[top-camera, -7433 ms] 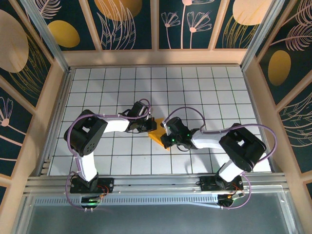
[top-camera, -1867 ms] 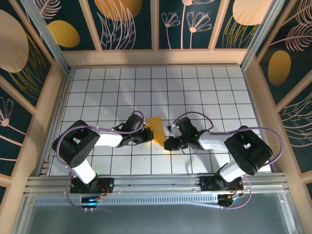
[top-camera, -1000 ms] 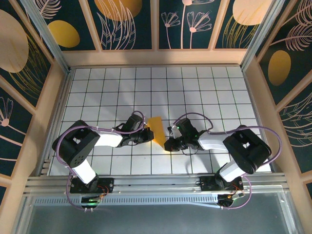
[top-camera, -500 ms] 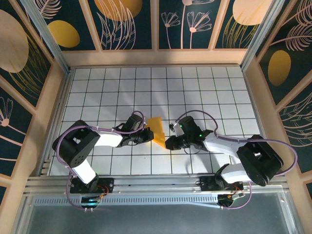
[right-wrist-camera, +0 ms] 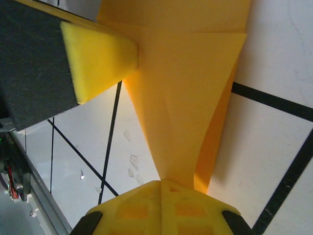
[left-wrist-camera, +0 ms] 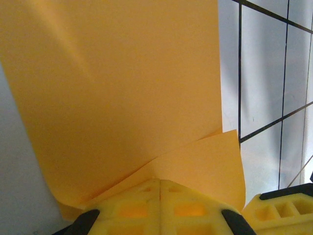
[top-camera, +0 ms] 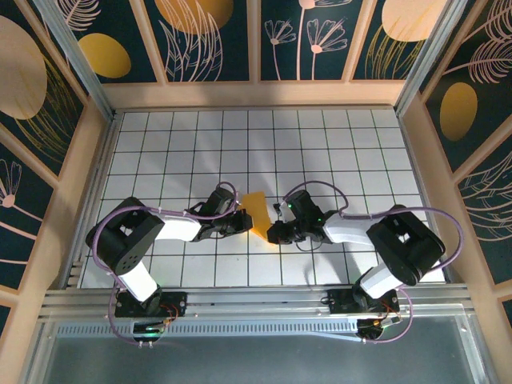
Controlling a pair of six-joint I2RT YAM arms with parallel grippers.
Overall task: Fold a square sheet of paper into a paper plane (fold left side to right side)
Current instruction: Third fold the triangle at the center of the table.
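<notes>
The orange-yellow sheet of paper (top-camera: pixel 258 210) is folded into a narrow shape and hangs just above the white grid table between both grippers. My left gripper (top-camera: pixel 246 222) is shut on its left edge. In the left wrist view the yellow fingertips (left-wrist-camera: pixel 160 180) meet on the paper (left-wrist-camera: pixel 122 88), whose layers part into two flaps. My right gripper (top-camera: pixel 272 234) is shut on the near end. In the right wrist view its tips (right-wrist-camera: pixel 161 182) pinch a tapering fold of the paper (right-wrist-camera: pixel 186 98), with the left gripper's yellow finger (right-wrist-camera: pixel 98 61) on the far edge.
The white grid table (top-camera: pixel 336 152) stretches away behind the paper. Wooden-framed walls (top-camera: pixel 96 152) close in the left, right and back. A metal rail (top-camera: pixel 256 300) runs along the near edge by the arm bases.
The right arm's elbow swung out to the right half a second ago and has come back, its gripper ending slightly further left. The paper and left gripper have barely moved.
</notes>
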